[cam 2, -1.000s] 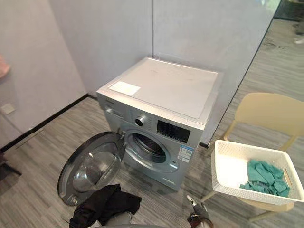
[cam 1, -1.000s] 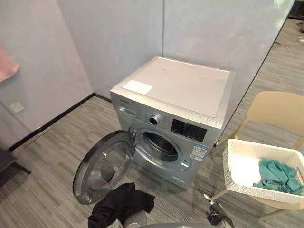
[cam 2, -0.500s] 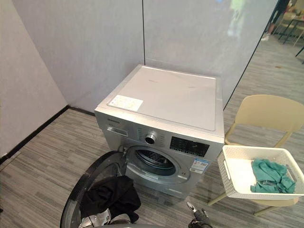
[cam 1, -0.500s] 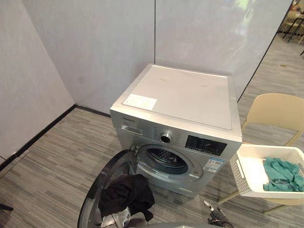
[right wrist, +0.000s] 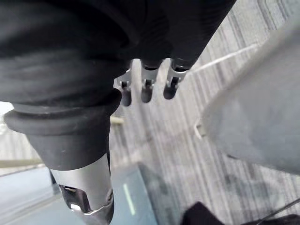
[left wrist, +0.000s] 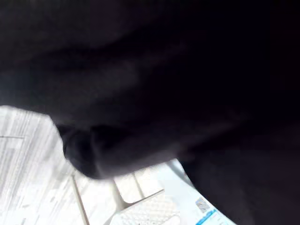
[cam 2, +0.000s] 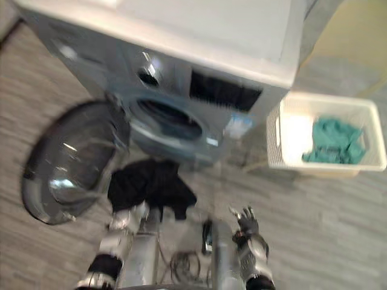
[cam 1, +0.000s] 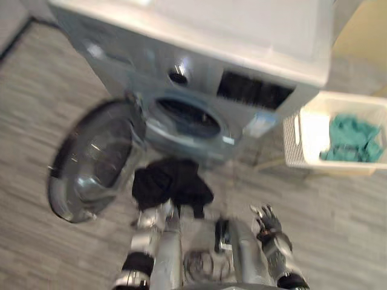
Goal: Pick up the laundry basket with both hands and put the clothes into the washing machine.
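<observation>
A black garment (cam 1: 172, 184) hangs bunched over my left hand (cam 1: 151, 219), low in front of the washing machine (cam 1: 199, 36). The garment sits just below the drum opening (cam 1: 184, 118) and to the right of the open round door (cam 1: 91, 163). In the left wrist view the black garment (left wrist: 154, 70) covers almost everything. My right hand (cam 1: 266, 222) is open over the floor, fingers (right wrist: 146, 89) straight, holding nothing. The white laundry basket (cam 1: 290, 142) stands to the machine's right with teal clothes (cam 1: 351, 136) inside, away from both hands.
The open door juts out over the grey plank floor (cam 1: 338, 211) to the left of my arms. A pale yellow chair (cam 1: 363, 33) stands behind the basket.
The camera has tipped down, so the machine has slid up and both arms show. The black garment stays on my left hand before the drum. My right hand shows further in, fingers spread.
</observation>
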